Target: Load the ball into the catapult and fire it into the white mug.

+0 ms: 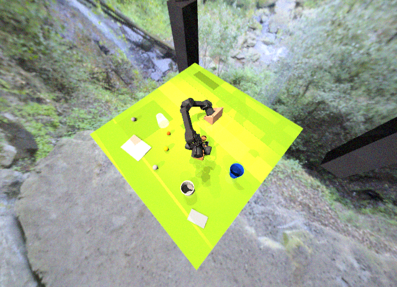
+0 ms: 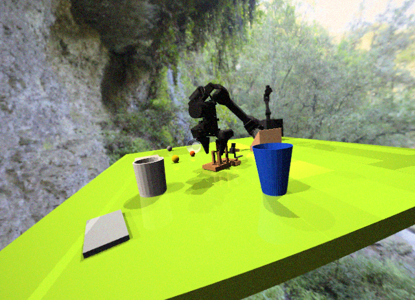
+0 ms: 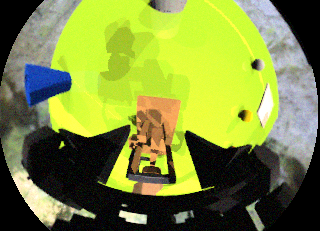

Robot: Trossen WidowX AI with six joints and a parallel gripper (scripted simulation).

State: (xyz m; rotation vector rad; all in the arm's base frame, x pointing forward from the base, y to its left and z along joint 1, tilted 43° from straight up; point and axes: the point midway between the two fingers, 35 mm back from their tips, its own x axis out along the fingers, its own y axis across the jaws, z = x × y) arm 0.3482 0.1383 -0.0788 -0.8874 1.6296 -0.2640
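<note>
A wooden catapult stands near the middle of the lime table. My gripper is open and hangs right over it, one finger on each side. I cannot tell whether a ball sits in its cup. The white mug stands upright in front of the catapult. An orange ball, a yellow ball, a whitish ball and a grey ball lie on the table to the side.
A blue cup stands on the other side. A clear glass lies by the balls. Two flat white slabs and an orange wedge block lie on the table.
</note>
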